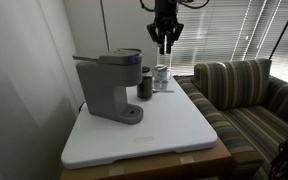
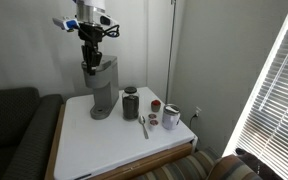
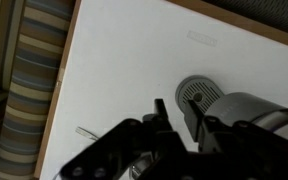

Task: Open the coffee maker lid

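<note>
The gray coffee maker [image 1: 109, 88] stands at the back left of the white table [image 1: 174, 130], and it also shows in an exterior view [image 2: 102, 92]. Its lid [image 1: 111, 56] lies flat on the head, closed. My gripper [image 2: 91, 42] hangs in the air in front of the machine's head, apart from it, and also shows in an exterior view [image 1: 164, 42]. In the wrist view the two dark fingers [image 3: 175, 108] stand apart with nothing between them. Beside them are the round drip base [image 3: 196, 92] and the gray head [image 3: 252, 110].
A small dark cup [image 1: 145, 86] and a glass jar [image 1: 161, 77] stand beside the machine. A dark canister [image 2: 131, 103], a spoon [image 2: 144, 125] and a lidded jar [image 2: 171, 117] also show. A striped couch [image 1: 249, 100] borders the table; window blinds [image 2: 274, 80] are behind.
</note>
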Motion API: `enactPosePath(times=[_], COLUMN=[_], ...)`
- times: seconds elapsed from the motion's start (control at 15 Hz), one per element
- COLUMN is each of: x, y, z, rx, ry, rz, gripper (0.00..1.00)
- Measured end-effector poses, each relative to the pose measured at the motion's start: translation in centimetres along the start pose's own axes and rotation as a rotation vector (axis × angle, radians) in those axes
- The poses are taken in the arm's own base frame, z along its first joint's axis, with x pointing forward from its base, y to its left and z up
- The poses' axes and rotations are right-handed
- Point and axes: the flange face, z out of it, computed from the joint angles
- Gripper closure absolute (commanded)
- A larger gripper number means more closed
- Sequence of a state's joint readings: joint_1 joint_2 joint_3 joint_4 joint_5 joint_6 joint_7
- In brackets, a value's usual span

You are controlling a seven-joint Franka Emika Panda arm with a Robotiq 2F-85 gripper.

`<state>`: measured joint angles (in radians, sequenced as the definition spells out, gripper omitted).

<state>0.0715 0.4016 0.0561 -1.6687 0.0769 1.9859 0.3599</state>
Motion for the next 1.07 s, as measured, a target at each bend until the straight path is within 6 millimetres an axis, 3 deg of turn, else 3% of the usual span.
enactPosePath(times=[0.07, 0.2, 0.6, 1.07], x=[-0.1, -0.3, -0.3, 0.8], y=[-0.2, -0.6, -0.8, -1.3], z=[0.0, -0.1, -0.2, 0.1], rx=[0.004, 0.015, 0.020, 0.128], ry=[-0.004, -0.007, 0.000, 0.126], rz=[0.016, 0.034, 0.056, 0.253], gripper=[0.86, 0.98, 1.00, 1.00])
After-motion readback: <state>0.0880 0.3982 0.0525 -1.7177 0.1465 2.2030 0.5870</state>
